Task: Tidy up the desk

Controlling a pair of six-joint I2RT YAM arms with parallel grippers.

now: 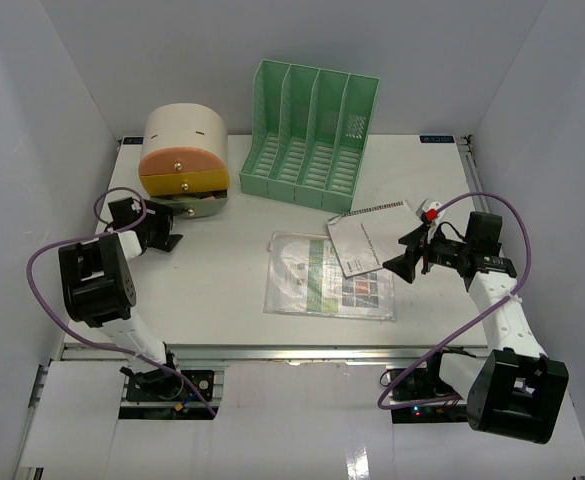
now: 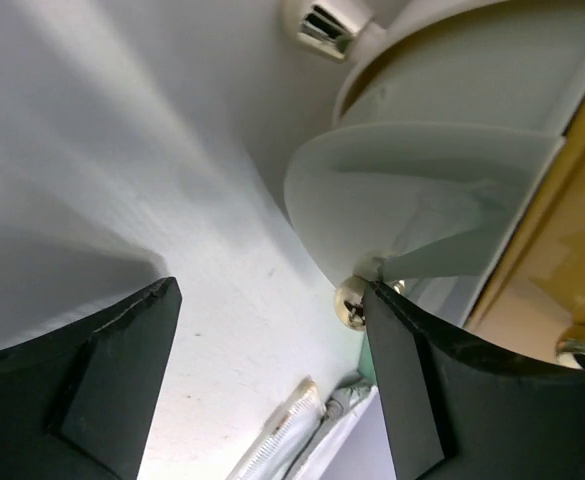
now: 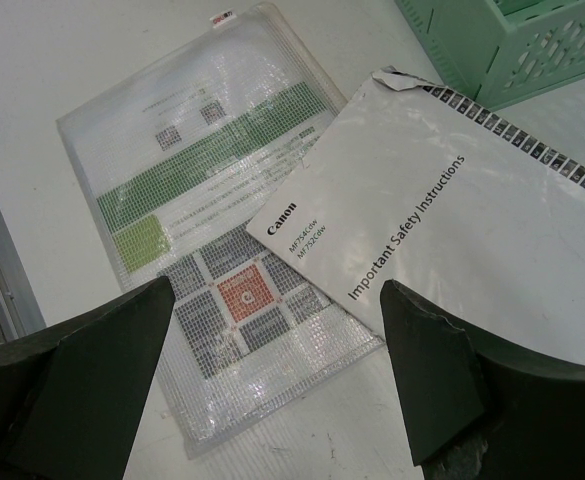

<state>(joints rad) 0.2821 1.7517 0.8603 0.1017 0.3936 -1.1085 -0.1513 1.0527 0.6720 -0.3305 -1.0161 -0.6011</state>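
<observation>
- A large white desk (image 1: 222,260) with metal rails at its edges fills the room's middle, walled by white panels on three sides. Two robot arms are bolted at its near edge.
- At the far left of the desk sits a rounded cream-and-orange drawer box (image 1: 180,155). Just to its right stands a green file rack (image 1: 307,130) with four slots.
- In the middle of the desk lies a clear plastic sleeve (image 1: 317,285) holding a printed sheet. A white booklet (image 1: 370,232) titled "Important Safety Instructions" overlaps the sleeve's far right corner.
- The left arm (image 1: 97,280) bends at a bulky elbow near the left edge, and its forearm reaches away towards the drawer box. A purple cable (image 1: 42,260) loops beside it.
- The left pincer (image 1: 164,238) sits low over the desk, pointing at the bottom of the drawer box. Its wrist view shows the two black fingers (image 2: 122,370) spread wide with mostly bare desk between them. It grips nothing. The right-hand finger's tip is just beside the metal knob of the box's grey-green bottom drawer.
- The right arm (image 1: 502,320) has its elbow hanging out past the near right corner. Its forearm runs away from the edge, and the wrist turns left towards the papers.
- The right pincer (image 1: 404,257) hovers at the right edge of the booklet. Its fingers stand wide apart and hold nothing. From its wrist view, the booklet and sleeve lie below, between the fingertips.
</observation>
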